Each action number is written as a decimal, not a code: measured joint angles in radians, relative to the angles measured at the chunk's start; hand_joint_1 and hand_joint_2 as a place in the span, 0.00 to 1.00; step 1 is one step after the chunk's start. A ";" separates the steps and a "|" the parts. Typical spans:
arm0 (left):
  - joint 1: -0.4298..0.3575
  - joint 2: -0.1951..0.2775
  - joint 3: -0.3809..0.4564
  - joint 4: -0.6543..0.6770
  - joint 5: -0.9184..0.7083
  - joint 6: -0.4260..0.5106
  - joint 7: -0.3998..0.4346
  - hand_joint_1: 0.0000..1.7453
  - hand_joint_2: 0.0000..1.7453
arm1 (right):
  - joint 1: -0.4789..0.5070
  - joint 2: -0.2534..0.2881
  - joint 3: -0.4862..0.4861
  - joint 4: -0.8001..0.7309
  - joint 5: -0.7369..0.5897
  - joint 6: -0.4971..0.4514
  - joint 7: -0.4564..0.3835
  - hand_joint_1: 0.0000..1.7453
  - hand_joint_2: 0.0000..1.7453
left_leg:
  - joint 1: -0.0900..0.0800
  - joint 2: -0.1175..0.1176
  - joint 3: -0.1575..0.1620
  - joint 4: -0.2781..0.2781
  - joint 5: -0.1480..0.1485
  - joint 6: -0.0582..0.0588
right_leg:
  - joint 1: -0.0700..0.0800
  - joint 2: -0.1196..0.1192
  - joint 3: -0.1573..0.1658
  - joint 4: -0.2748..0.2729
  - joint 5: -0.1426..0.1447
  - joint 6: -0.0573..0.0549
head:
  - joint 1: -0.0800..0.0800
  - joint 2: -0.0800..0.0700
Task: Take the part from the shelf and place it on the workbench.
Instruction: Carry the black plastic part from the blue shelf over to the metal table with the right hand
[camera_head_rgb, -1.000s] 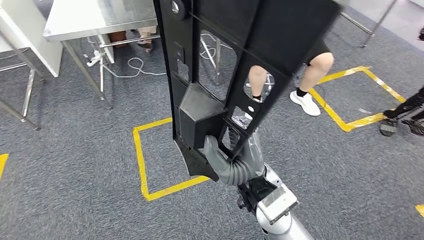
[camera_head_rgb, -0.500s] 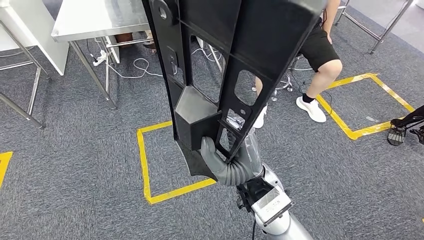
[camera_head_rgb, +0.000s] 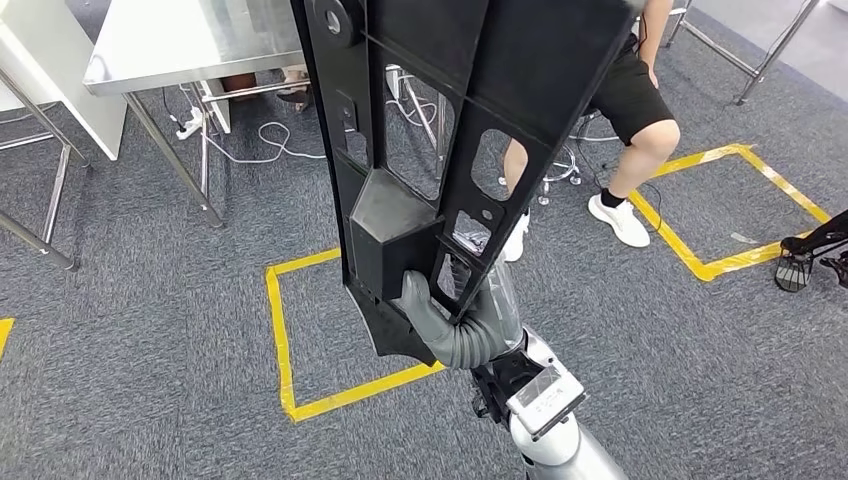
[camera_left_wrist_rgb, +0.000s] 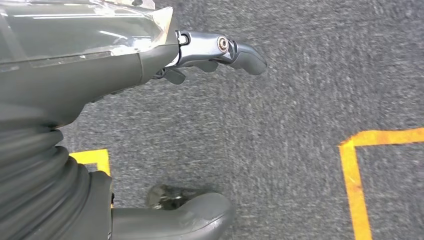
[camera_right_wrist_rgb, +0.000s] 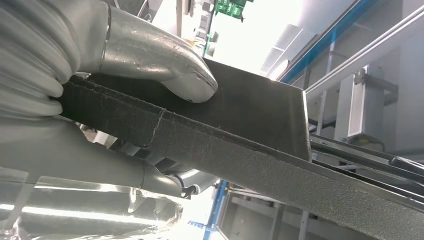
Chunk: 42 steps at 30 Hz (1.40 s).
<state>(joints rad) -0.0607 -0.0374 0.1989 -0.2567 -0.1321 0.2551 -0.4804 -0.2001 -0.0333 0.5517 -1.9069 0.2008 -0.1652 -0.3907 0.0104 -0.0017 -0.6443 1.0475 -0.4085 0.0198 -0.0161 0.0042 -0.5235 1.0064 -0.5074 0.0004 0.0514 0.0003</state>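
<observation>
Part (camera_head_rgb: 470, 110) held up in right hand (camera_head_rgb: 440, 320), high over grey carpet floor (camera_head_rgb: 150, 330).
Long black plastic panel with cut-out windows, standing near upright and leaning, lower end clamped by right hand; thumb (camera_right_wrist_rgb: 170, 60) pressed on one face, fingers (camera_right_wrist_rgb: 115, 175) on the other, edge of part (camera_right_wrist_rgb: 250, 150) running between them. Right arm bent, coming up from below, wrist cover grey and ribbed. Left hand (camera_left_wrist_rgb: 150, 65) hangs over carpet, holds nothing, fingers (camera_left_wrist_rgb: 235, 50) loosely extended and apart from thumb. Yellow tape square (camera_head_rgb: 285, 330) on floor under part. Steel surface (camera_head_rgb: 190, 40) at upper left, nothing seen on it. Seated person (camera_head_rgb: 630, 110) behind the part, white shoe (camera_head_rgb: 618, 218) by another tape outline.
</observation>
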 joint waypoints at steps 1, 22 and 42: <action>-0.001 0.001 0.000 0.000 -0.002 -0.001 0.000 0.00 1.00 | 0.000 -0.001 0.000 0.000 -0.002 -0.001 -0.001 1.00 1.00 | -0.004 0.001 0.011 -0.024 -0.002 0.006 | 0.002 0.000 0.004 0.001 -0.002 0.006 | 0.000 0.000; -0.002 -0.004 0.023 0.000 -0.008 0.021 -0.002 0.00 1.00 | -0.013 -0.013 0.007 0.024 -0.022 -0.020 -0.005 1.00 1.00 | -0.004 -0.003 0.050 0.081 -0.118 -0.022 | -0.001 -0.004 -0.038 -0.006 0.043 -0.020 | 0.000 0.000; 0.009 -0.010 0.047 0.002 -0.018 0.032 -0.008 0.00 1.00 | -0.019 0.002 0.012 0.047 -0.033 -0.029 -0.001 1.00 1.00 | -0.019 -0.015 0.101 -0.057 -0.061 0.050 | 0.009 0.004 -0.144 0.225 -0.103 0.034 | 0.005 0.000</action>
<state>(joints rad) -0.0518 -0.0472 0.2463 -0.2552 -0.1497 0.2867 -0.4881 -0.2189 -0.0315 0.5635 -1.8597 0.1682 -0.1947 -0.3914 -0.0086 -0.0167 -0.5436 0.9904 -0.4693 0.0695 -0.0072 0.0078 -0.6680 1.2315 -0.6107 0.0344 0.0566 0.0003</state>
